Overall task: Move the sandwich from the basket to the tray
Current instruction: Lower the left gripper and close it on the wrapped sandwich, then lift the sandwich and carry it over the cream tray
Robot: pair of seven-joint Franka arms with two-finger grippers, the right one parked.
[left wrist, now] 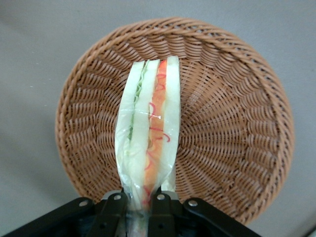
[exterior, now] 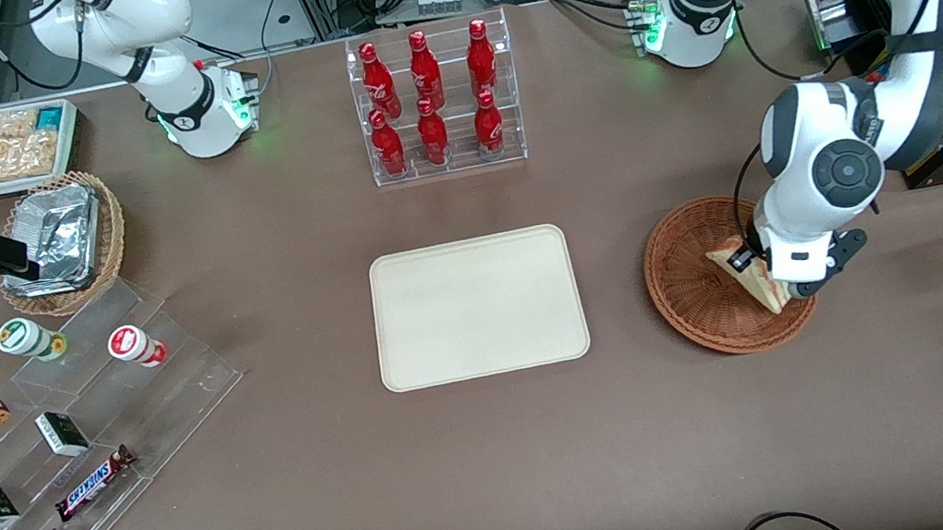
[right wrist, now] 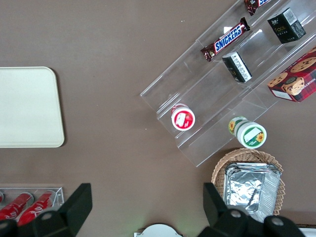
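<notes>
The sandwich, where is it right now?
The sandwich is pinched in the left arm's end effector, over the reddish-brown wicker basket at the working arm's end of the table, beside the cream tray.

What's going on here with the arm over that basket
The working arm's hand is shut on one end of the wrapped sandwich, holding it on edge over the reddish-brown wicker basket. The cream tray, toward the parked arm from the basket, has nothing on it yet.
</notes>
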